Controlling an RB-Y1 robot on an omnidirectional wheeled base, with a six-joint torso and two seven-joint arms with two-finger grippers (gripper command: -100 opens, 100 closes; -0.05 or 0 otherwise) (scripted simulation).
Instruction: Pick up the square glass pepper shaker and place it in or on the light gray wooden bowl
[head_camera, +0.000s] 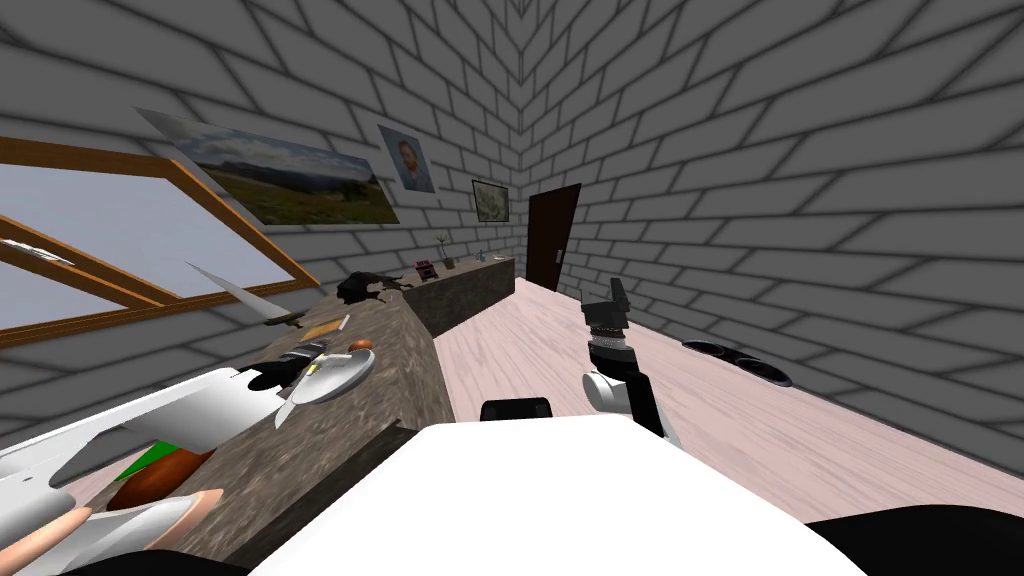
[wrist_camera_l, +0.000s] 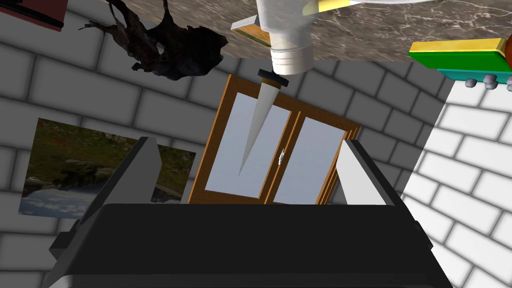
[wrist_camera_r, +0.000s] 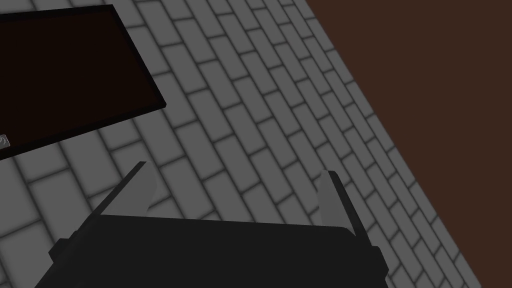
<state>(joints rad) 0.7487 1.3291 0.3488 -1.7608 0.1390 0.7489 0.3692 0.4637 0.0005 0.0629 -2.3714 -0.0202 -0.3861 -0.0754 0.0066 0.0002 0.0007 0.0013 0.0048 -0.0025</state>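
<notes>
Left claw (wrist_camera_l: 248, 145) wide open, nothing in it. Pale tapered pepper shaker (wrist_camera_l: 287, 30) with a ribbed cap stands on the dark marbled tabletop (wrist_camera_l: 380, 30) out past the fingertips, base cut off by the frame. Light grey shallow bowl (head_camera: 345, 372) sits near, edge hard to make out against my arm. Right claw (wrist_camera_r: 235, 169) open too, over the pale plank floor (head_camera: 520, 340), well apart.

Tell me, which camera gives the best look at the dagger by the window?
The left wrist view: the dagger lies near the middle, its grey blade and dark guard clear against the window. The head view shows it small, on the robot's left at the counter's edge. The right wrist camera faces a brick wall.
</notes>
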